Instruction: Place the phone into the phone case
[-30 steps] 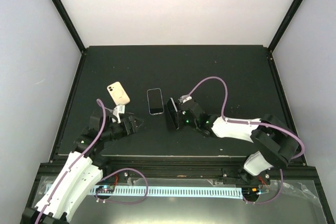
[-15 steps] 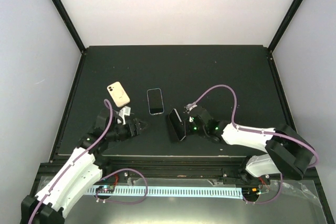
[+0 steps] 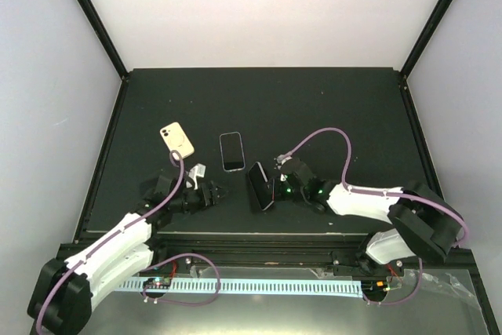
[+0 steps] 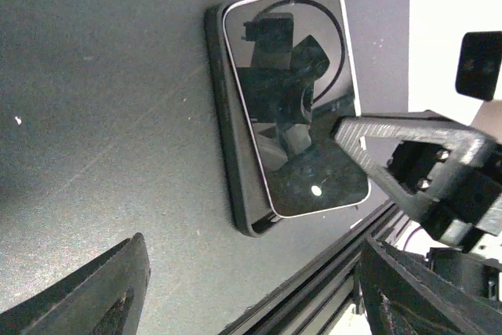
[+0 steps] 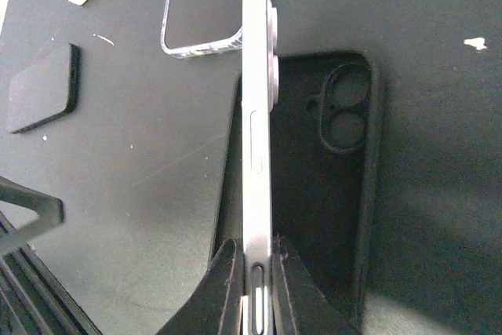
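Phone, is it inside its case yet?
Not yet. The right pincer holds the phone up on its long edge over the black case, whose inside shows bare.

The phone point(image 5: 257, 115) is standing on its edge along one side of the black case point(image 5: 314, 217), so it is walling off that side. The right gripper point(image 5: 255, 268) is pinching one long side of the phone and filling the room there. The left gripper point(image 3: 213, 193), fingers spread wide, is hanging just beside the phone's other side, leaving a gap about as wide as a phone. The clear case point(image 3: 231, 151) and the cream case point(image 3: 176, 140) are lying a little farther back. Behind them the table point(image 3: 314, 100) is lying wide open.
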Action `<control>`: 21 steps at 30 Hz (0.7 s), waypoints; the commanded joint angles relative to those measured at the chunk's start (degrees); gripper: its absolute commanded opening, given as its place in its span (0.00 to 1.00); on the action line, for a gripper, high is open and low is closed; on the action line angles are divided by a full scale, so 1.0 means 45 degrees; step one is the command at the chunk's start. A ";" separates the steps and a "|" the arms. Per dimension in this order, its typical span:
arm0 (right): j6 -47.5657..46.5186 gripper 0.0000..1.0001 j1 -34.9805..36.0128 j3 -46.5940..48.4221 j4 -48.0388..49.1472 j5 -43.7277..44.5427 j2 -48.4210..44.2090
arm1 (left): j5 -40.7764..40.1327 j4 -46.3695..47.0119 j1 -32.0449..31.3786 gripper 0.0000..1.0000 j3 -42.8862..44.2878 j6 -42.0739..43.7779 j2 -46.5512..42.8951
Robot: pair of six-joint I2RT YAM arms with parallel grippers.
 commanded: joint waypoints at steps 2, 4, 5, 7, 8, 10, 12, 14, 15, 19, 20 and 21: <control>0.0592 0.01 -0.0050 0.0007 0.1207 -0.0218 0.0715 | -0.0409 0.2144 -0.0608 0.74 -0.0338 -0.0516 0.1146; 0.0728 0.01 -0.0047 -0.0219 0.1485 -0.0329 0.0860 | -0.0466 0.2644 -0.0833 0.73 -0.0439 -0.0633 0.1691; 0.0881 0.01 -0.0042 -0.0376 0.1694 -0.0435 0.0917 | -0.0510 0.2884 -0.0934 0.72 -0.0479 -0.0704 0.1934; 0.1285 0.01 -0.0052 -0.0664 0.2221 -0.0735 0.1005 | -0.0712 0.3481 -0.1179 0.65 -0.0610 -0.0853 0.2342; 0.1515 0.01 -0.0052 -0.0791 0.2452 -0.0888 0.1040 | -0.0831 0.3802 -0.1309 0.61 -0.0659 -0.0944 0.2553; 0.1971 0.01 -0.0054 -0.0967 0.2874 -0.1086 0.1133 | -0.1111 0.4504 -0.1584 0.56 -0.0734 -0.1099 0.2990; 0.2281 0.01 -0.0049 -0.1038 0.3036 -0.1102 0.1285 | -0.1473 0.5298 -0.1904 0.52 -0.0855 -0.1318 0.3396; 0.2612 0.01 -0.0048 -0.1109 0.3205 -0.1157 0.1424 | -0.1807 0.6112 -0.2262 0.48 -0.0999 -0.1625 0.3834; 0.2787 0.01 -0.0049 -0.1193 0.3337 -0.1178 0.1470 | -0.2023 0.6525 -0.2477 0.46 -0.1112 -0.1853 0.4070; 0.3494 0.03 -0.0043 -0.1421 0.3312 -0.0866 0.1339 | -0.2670 0.7772 -0.3192 0.44 -0.1194 -0.2227 0.5186; 0.3598 0.03 -0.0044 -0.1537 0.3343 -0.0753 0.1255 | -0.2822 0.7854 -0.3299 0.44 -0.1101 -0.2180 0.5513; 0.3713 0.03 -0.0046 -0.1681 0.3425 -0.0651 0.1147 | -0.2933 0.7864 -0.3352 0.44 -0.1009 -0.2118 0.5842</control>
